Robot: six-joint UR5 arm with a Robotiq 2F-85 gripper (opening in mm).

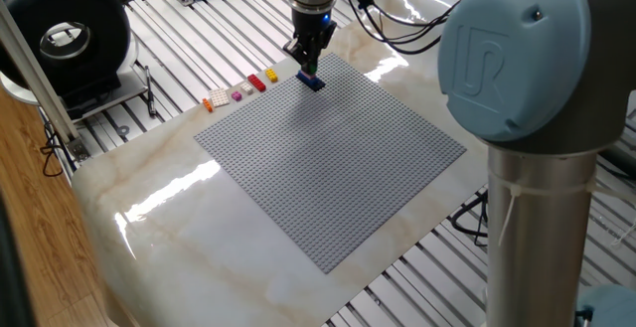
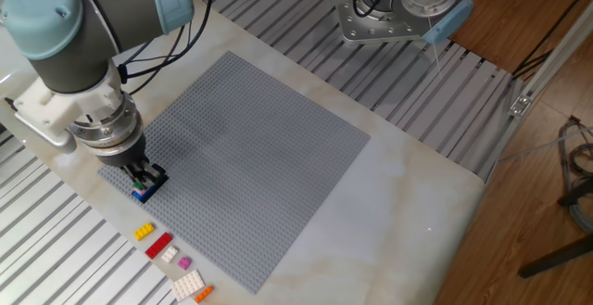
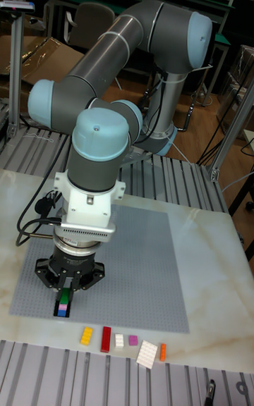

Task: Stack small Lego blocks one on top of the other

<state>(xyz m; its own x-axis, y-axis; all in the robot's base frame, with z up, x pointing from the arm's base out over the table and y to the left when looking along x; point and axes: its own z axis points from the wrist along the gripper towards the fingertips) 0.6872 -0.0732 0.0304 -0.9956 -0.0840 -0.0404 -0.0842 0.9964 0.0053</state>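
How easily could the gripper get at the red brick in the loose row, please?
Probably easily: the red brick lies loose beside the baseplate, nothing over it, near the gripper, whose fingers hold the green brick.
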